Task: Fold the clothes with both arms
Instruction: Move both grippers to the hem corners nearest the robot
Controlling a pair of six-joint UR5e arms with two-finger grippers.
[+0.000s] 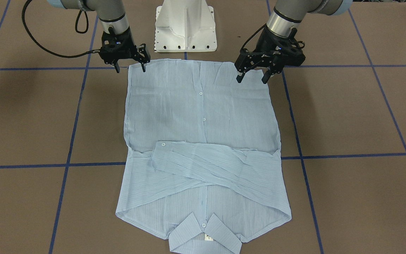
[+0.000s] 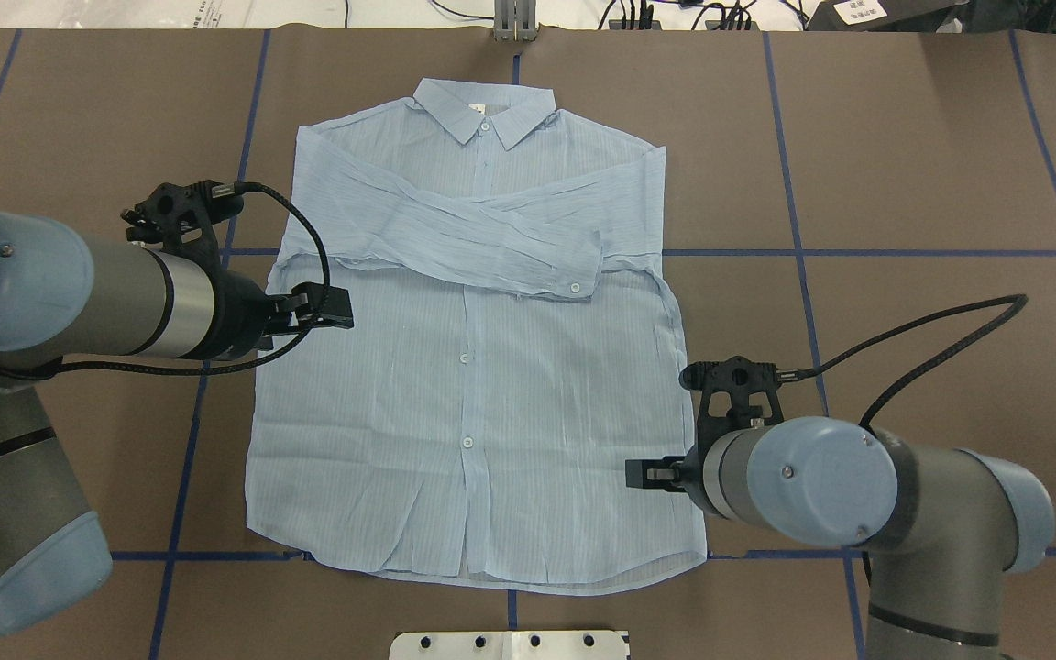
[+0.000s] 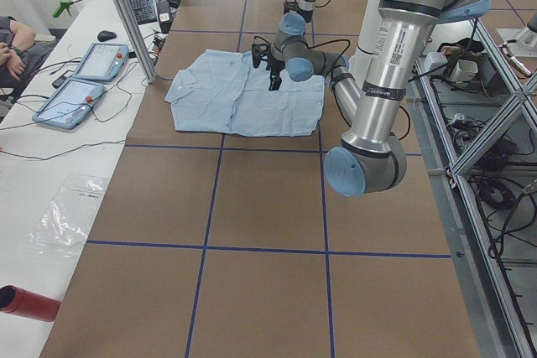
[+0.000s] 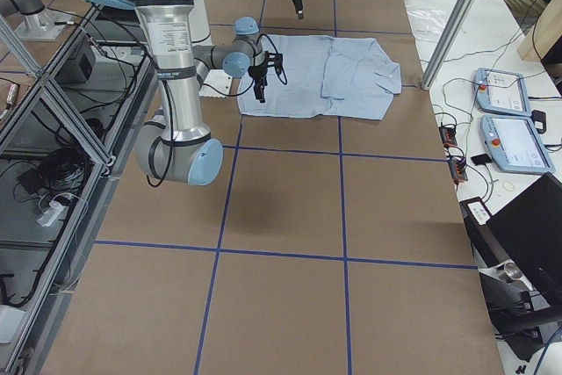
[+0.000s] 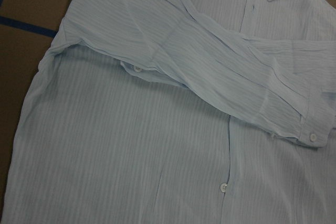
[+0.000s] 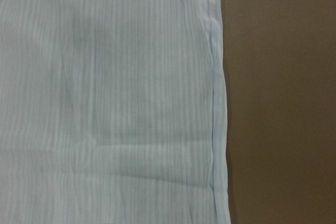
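Note:
The clothes are one light blue striped shirt, lying flat and buttoned on the brown table. Its collar points away from the robot and both sleeves are crossed over the chest. The left gripper hangs open above the middle of the shirt's side on the robot's left, with nothing between its fingers. The right gripper is open too, over the shirt's edge near the hem on the robot's right. The left wrist view shows the crossed sleeves. The right wrist view shows the shirt's side edge. No fingers appear in either wrist view.
The white pedestal base stands just behind the hem. Blue tape lines grid the brown table. Beyond the collar side, a bench holds tablets and cables, with a person's arm at its far end. A red cylinder lies at the table's corner.

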